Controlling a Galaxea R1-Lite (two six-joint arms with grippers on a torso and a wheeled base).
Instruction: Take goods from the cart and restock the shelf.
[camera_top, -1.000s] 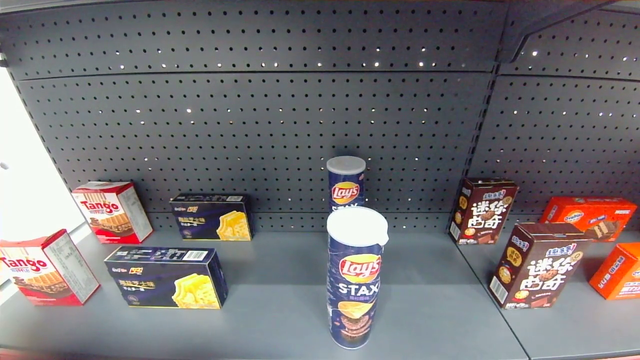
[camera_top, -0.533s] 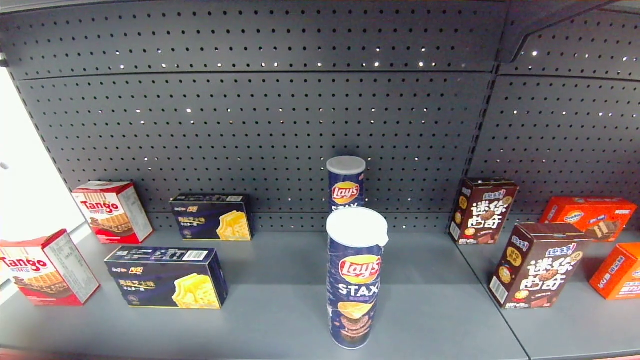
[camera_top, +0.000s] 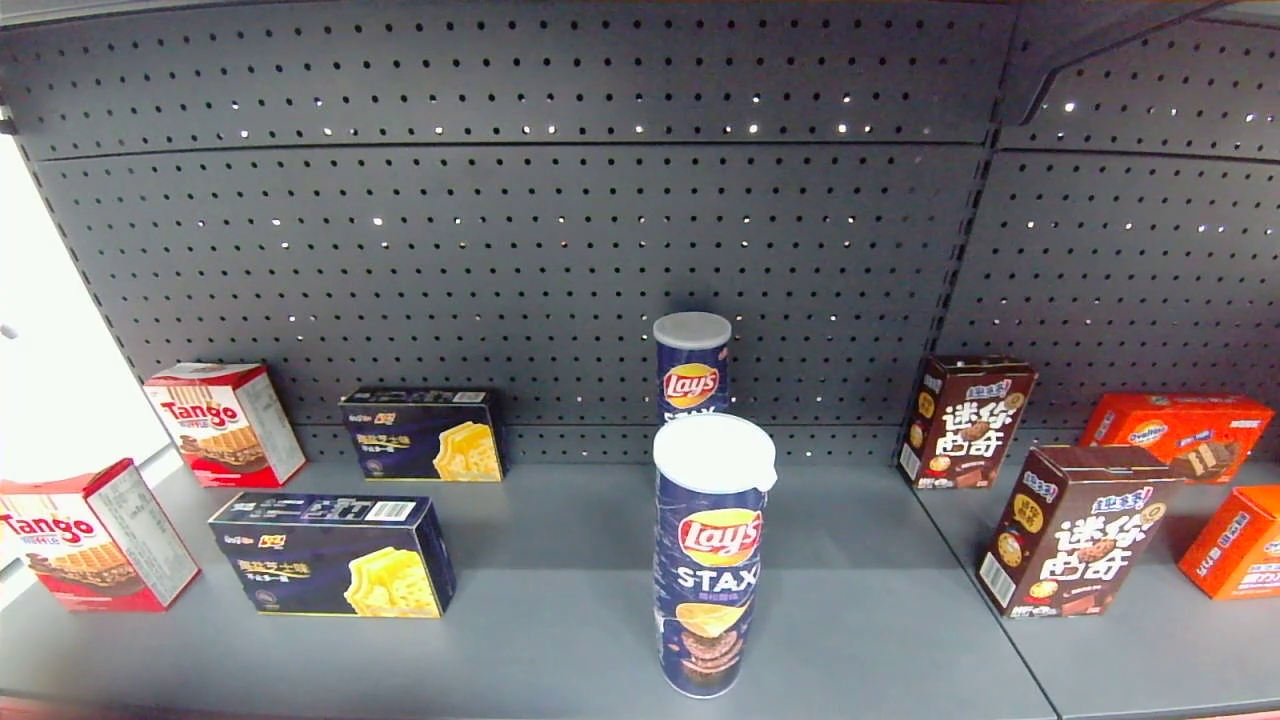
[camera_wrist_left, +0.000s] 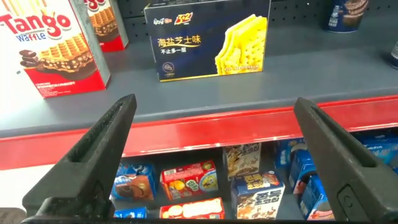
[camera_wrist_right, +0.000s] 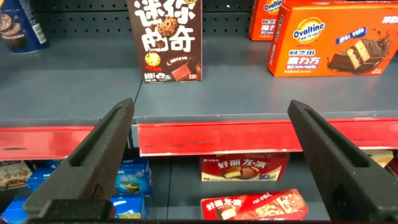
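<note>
two chip cans stand upright in the middle of the grey shelf (camera_top: 560, 620), the front can (camera_top: 712, 560) just ahead of the rear can (camera_top: 691, 368), which is by the pegboard (camera_top: 500, 250). to their left sit a blue cracker box (camera_top: 335, 555) and a red wafer box (camera_top: 90, 535), with a second of each behind. a brown cookie box (camera_top: 1075, 530) is to the right. the left claw (camera_wrist_left: 214, 165) is released and empty, low before the shelf's red edge (camera_wrist_left: 186, 134). the right claw (camera_wrist_right: 211, 162) is spread wide, empty too.
</note>
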